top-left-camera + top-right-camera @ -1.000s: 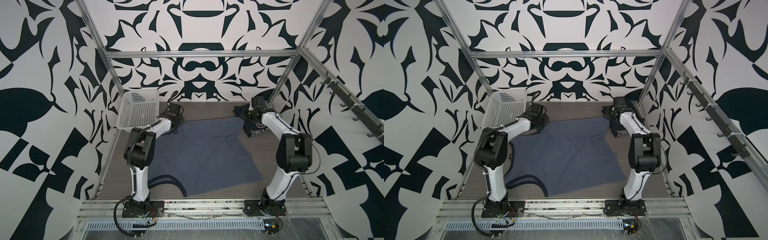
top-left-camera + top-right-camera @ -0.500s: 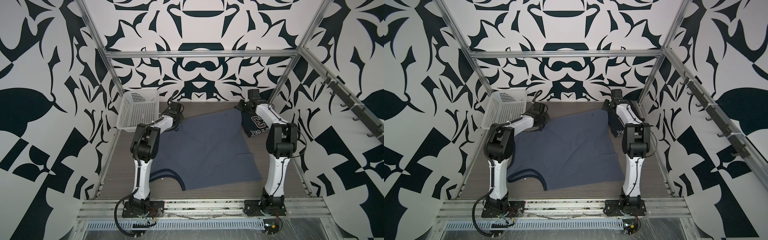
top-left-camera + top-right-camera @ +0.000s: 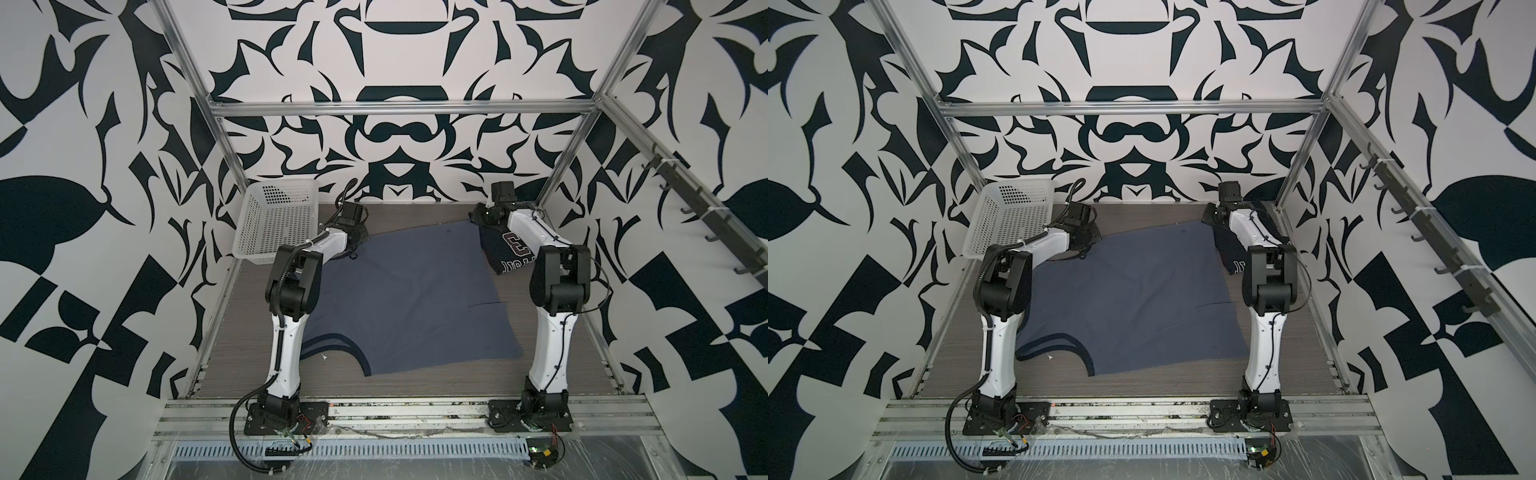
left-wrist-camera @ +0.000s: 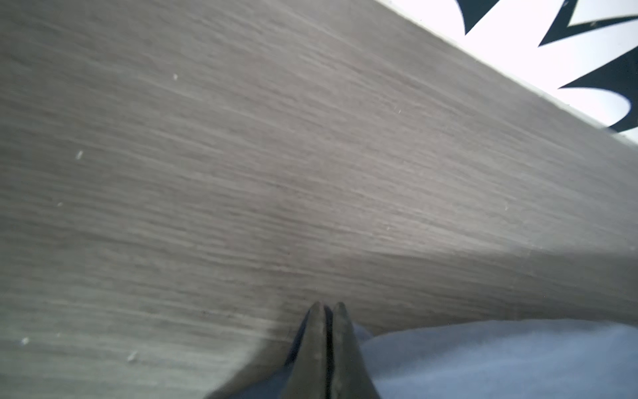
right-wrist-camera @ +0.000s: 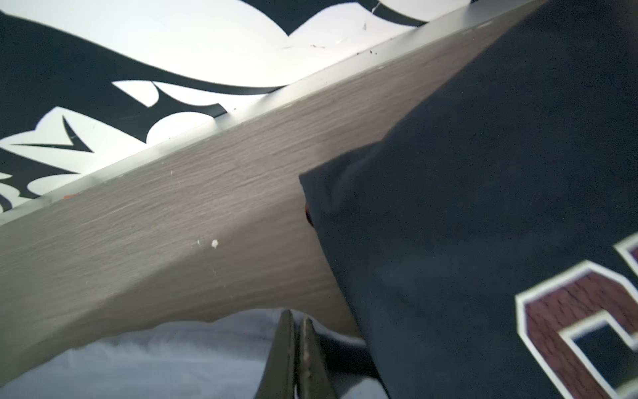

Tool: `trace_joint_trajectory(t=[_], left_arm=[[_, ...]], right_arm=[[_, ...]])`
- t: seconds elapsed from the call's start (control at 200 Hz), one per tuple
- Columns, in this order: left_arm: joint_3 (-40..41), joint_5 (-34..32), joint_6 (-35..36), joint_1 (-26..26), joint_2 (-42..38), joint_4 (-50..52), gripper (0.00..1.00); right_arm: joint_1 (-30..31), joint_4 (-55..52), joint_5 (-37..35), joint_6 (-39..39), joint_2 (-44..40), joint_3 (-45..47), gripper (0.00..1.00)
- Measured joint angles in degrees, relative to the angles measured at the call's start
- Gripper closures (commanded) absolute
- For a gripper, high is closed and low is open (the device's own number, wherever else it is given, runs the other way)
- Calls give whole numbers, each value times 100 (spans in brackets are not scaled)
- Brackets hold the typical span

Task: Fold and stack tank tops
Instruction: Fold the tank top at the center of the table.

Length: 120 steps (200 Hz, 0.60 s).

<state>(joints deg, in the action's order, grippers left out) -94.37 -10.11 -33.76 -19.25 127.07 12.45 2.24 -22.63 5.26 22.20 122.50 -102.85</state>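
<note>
With left claw (image 4: 328,305) and right claw (image 5: 297,314) pinched shut on the far corners of the grey-blue tank top (image 3: 407,299), we stretch it flat across the tabletop (image 3: 257,340) for folding, the navy tank top (image 3: 505,253) lying at the far right corner

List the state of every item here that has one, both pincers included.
slate-blue tank top: unfolded, spread flat on the table, far corners pinched.
navy tank top: folded, number print up, at the far right.
white basket: appears empty, in the far left corner.
left pincer: shut on the slate-blue tank top's corner.
right pincer: shut on its other far corner.
</note>
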Motion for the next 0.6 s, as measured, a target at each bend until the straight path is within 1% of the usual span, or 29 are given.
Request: trace_joint_trajectory(t=[0.13, 0.335, 0.6], left_arm=[[553, -37, 66, -81, -365, -98, 100], [1676, -229, 87, -299, -1279, -459, 100], [2863, -640, 61, -804, -2227, -857, 100]], right_arm=[[0, 225, 33, -15, -612, 654, 100], [-2, 673, 50, -7, -1451, 1812, 100], [-105, 1108, 50, 240, -2437, 3412, 100]])
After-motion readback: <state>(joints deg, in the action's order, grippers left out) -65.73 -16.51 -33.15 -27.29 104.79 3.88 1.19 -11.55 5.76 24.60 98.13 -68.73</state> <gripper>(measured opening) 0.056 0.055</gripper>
